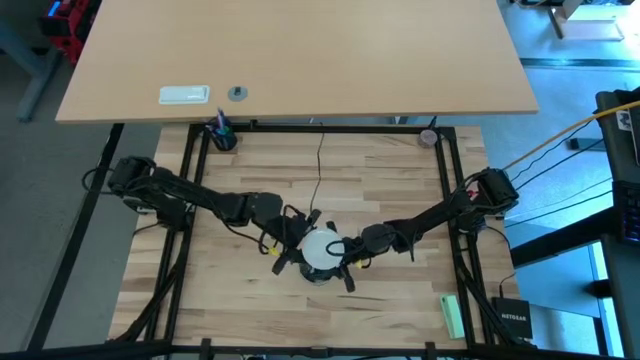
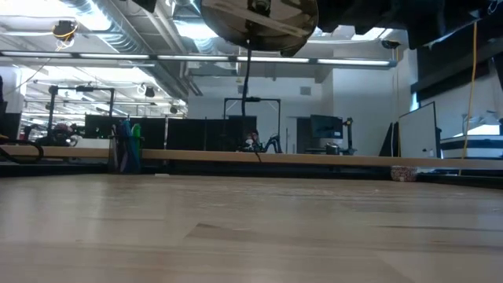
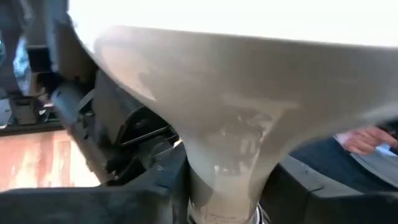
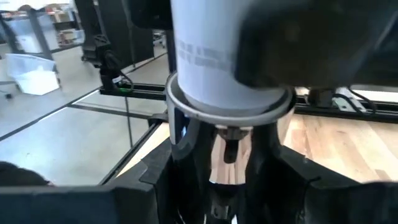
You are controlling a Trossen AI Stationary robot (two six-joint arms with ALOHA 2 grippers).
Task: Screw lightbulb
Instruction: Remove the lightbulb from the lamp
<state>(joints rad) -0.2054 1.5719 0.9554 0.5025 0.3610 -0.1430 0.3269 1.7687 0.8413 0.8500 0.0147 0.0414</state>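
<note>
Meeting above mid-table, the left gripper (image 1: 297, 243) clamps the lightbulb's (image 1: 322, 246) neck while the right gripper (image 1: 345, 250) clasps the socket (image 4: 227, 93); seating appears begun, tightening remains.

Two dark, slender, many-jointed arms, near black all over, with thin black cables looped along the links. Bulkier blocky housings at the shoulders. Left tool (image 1: 292, 247) and right tool (image 1: 345, 256): matte black, angular fingers, spiky outlines seen from above.
</note>
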